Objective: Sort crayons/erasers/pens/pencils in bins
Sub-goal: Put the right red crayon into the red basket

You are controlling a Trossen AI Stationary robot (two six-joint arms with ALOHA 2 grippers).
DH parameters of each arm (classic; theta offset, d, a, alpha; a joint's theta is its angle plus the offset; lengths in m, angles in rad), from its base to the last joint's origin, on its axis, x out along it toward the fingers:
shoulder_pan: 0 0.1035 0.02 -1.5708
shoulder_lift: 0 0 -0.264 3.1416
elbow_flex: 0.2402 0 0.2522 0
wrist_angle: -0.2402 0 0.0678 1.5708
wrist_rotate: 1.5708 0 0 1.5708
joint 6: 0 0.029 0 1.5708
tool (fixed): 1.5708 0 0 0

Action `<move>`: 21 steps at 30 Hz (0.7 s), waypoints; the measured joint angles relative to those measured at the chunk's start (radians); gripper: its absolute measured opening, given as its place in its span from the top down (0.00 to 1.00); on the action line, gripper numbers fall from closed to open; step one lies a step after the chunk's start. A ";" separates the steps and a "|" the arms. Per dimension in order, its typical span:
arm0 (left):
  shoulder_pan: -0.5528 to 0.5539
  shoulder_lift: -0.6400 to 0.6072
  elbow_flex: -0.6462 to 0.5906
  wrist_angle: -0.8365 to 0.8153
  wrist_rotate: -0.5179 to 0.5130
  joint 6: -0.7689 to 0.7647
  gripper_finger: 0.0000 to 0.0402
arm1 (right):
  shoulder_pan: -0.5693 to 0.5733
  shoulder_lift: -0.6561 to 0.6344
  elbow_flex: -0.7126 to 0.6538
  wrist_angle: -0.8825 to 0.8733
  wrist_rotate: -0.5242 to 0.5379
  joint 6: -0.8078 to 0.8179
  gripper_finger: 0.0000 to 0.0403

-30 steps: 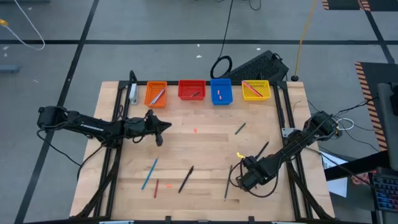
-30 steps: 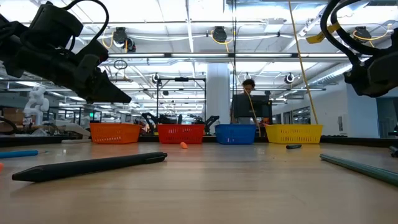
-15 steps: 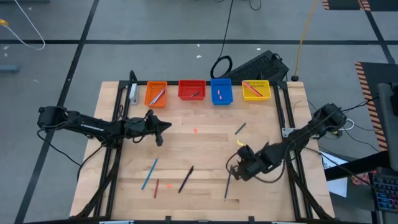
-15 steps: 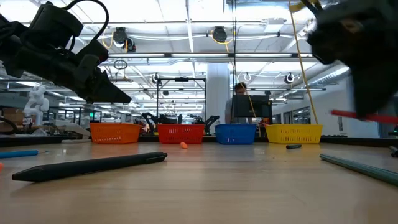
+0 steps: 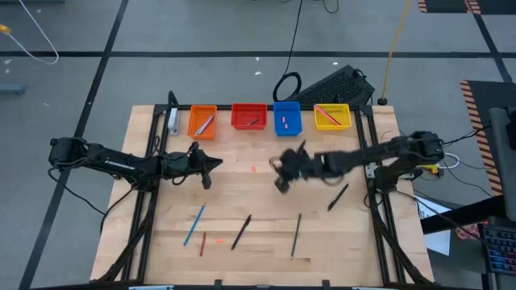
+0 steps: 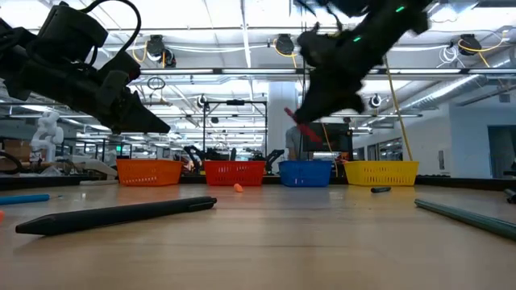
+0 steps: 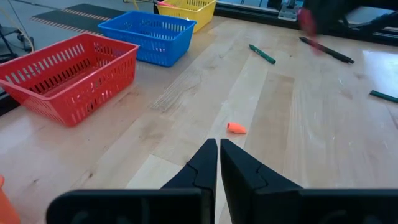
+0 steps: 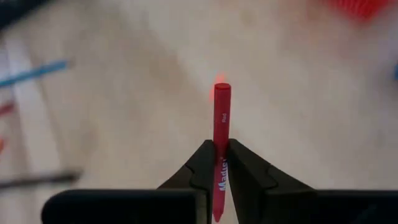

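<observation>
Red crayon [image 8: 221,118] pinched between the right gripper [image 5: 282,171] fingers, carried above the middle of the table [image 5: 242,205], short of the blue bin [image 5: 286,118]. Four bins lined along the far edge: orange bin [image 5: 201,122], red bin [image 5: 248,116], blue, yellow bin [image 5: 331,116]. Left gripper [image 7: 218,163] pressed together, hovering left of centre near a small eraser [image 7: 236,128]. Bare wood between the grippers; pens and pencils scattered toward the near edge.

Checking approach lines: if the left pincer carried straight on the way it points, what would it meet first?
Probably the tiny pink-red eraser stub on the wooden table, lying just ahead of the shut left pincer, slightly off line; depth is uncertain.
</observation>
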 joint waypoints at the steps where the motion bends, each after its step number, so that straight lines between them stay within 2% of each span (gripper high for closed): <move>1: 0.001 0.000 0.000 -0.001 0.000 0.000 0.94 | -0.043 0.007 0.001 0.045 -0.012 -0.059 0.93; 6: 0.003 0.000 0.000 0.000 -0.002 0.000 0.94 | -0.229 0.061 0.069 0.085 -0.034 -0.324 0.93; 10: 0.007 0.000 0.000 0.000 -0.005 0.001 0.94 | -0.334 0.133 0.174 0.086 -0.036 -0.499 0.93; 18: 0.010 0.000 0.000 0.000 -0.008 0.001 0.94 | -0.454 0.294 0.351 0.191 -0.043 -0.766 0.93; 21: 0.010 0.000 0.000 0.000 -0.008 0.003 0.94 | -0.483 0.359 0.376 0.274 -0.095 -0.815 0.93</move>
